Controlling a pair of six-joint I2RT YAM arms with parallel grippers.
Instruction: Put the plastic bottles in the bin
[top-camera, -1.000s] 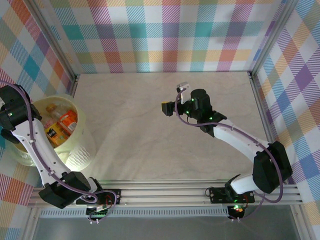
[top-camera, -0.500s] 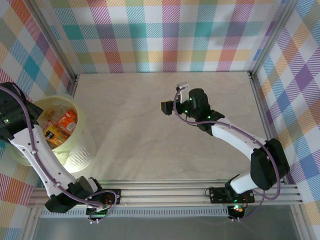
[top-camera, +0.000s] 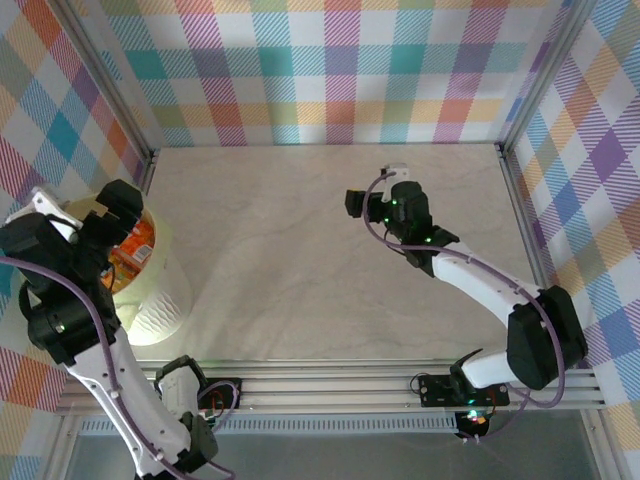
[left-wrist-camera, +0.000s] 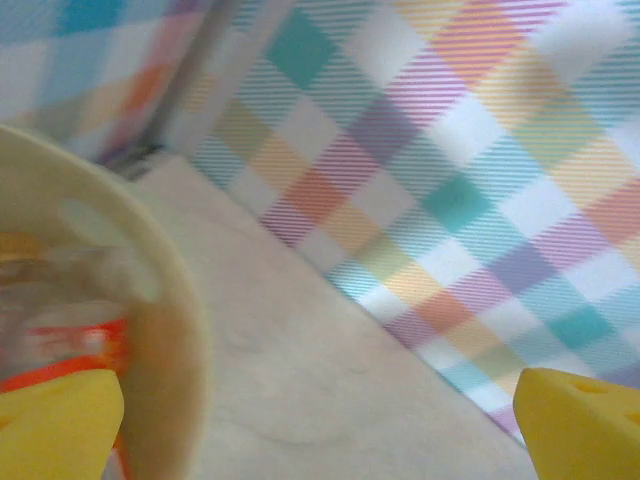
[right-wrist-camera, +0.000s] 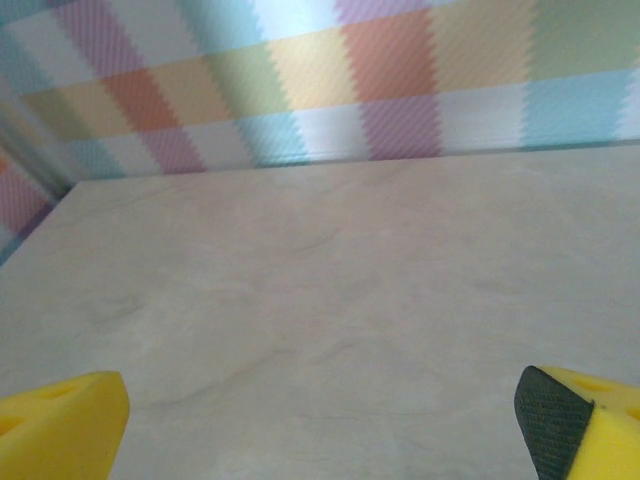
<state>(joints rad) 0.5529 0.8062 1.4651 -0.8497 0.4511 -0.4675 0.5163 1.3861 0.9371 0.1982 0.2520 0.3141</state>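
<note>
Plastic bottles (top-camera: 133, 245) we see all lie inside bin (top-camera: 165, 295), at left edge of table (top-camera: 280, 260). Left gripper (left-wrist-camera: 320, 425) hovers at bin rim, spread wide, empty. Right gripper (right-wrist-camera: 320, 420) over mid table, wide too, empty. We judge task done, or nearly.

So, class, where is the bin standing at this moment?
In the top external view the bin stands at the left edge of the table, beside the plaid left wall, with orange-labelled bottles inside.
</note>
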